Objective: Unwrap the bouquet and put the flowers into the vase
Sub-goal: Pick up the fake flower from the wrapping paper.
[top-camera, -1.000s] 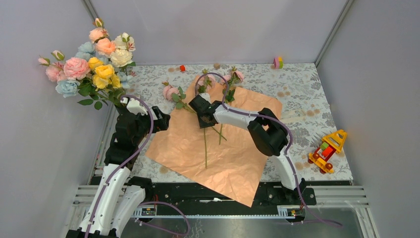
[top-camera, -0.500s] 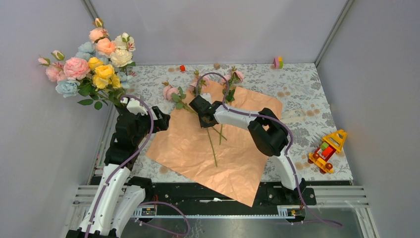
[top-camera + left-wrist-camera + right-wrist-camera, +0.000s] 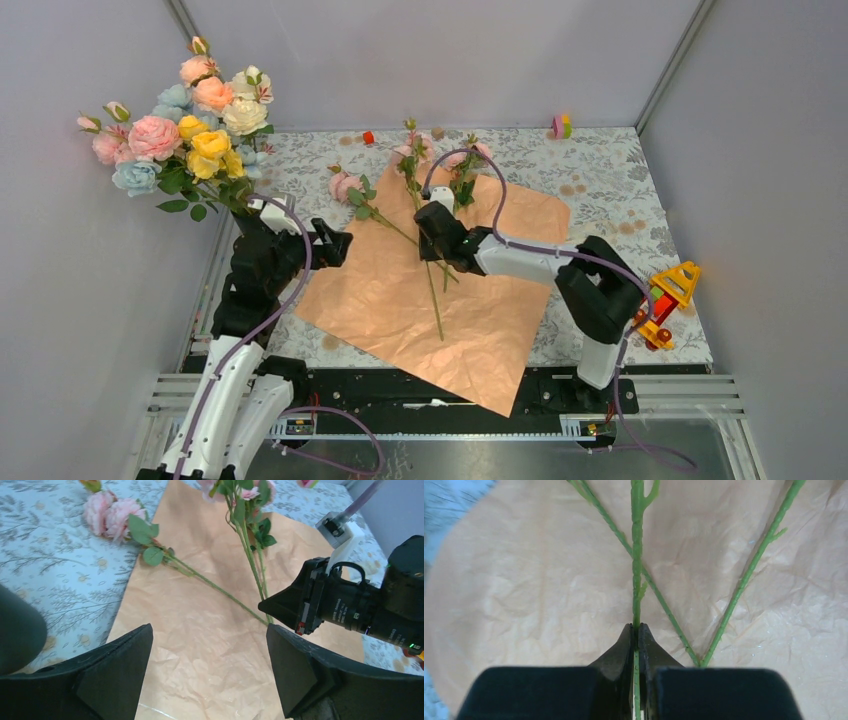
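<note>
The unwrapped paper (image 3: 450, 310) lies flat on the table, peach side up. On it lie two pink-headed flowers: one to the left (image 3: 345, 185), one to the right (image 3: 470, 155), with a middle one (image 3: 412, 150) held above the paper. My right gripper (image 3: 428, 236) (image 3: 637, 628) is shut on the middle flower's green stem (image 3: 637, 555). The other two stems (image 3: 751, 570) cross beside it. My left gripper (image 3: 338, 245) (image 3: 207, 650) hangs open over the paper's left part, holding nothing. A big bunch of flowers (image 3: 190, 135) stands at the far left. The vase under it is hidden behind my left arm.
A yellow toy truck (image 3: 662, 300) sits near the right edge. A small red block (image 3: 368, 137) and a pink-green block (image 3: 561, 126) lie along the back wall. Grey walls close in the floral tablecloth (image 3: 620, 190). A dark rounded shape (image 3: 17, 630) fills the left wrist view's left edge.
My right gripper has shut on the middle stem, and its arm has swung right. The flower has been lifted off the paper and turned. The left arm shifted slightly right, still open.
</note>
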Robot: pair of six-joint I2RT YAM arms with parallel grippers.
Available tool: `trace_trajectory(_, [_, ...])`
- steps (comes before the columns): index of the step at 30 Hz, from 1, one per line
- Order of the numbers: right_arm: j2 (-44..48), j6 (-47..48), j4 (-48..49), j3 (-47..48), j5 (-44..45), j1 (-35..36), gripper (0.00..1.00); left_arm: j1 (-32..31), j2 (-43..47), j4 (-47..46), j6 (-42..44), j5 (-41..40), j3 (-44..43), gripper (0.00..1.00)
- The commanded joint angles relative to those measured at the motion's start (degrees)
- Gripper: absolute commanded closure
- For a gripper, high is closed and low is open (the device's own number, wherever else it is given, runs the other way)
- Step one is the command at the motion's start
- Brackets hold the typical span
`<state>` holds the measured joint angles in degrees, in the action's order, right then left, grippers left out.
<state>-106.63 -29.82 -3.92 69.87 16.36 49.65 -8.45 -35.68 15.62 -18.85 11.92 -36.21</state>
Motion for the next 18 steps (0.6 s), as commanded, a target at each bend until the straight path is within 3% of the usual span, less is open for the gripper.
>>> trace_trajectory(1, [8.8,1.2,15.2,-5.8,-0.5,-0.5,1.00,0.1,0.4,-7.7,-1.1,9.5,0.6,0.11])
trace_trajectory(12, [29.0,9.0,27.4,-16.6,-9.0,-0.6,1.00,-4.1,-8.7,-30.7,-19.5,31.4,-2.8,0.10])
trace_trajectory(15, [32.6,10.8,28.3,-16.6,-14.1,-0.6,1.00,-4.8,-11.6,-39.8,-27.7,34.0,-5.9,0.10])
trace_trajectory(18, [35.3,11.8,28.4,-16.0,-20.5,-0.6,1.00,-5.1,-13.9,-43.0,-31.9,35.0,-9.3,0.10])
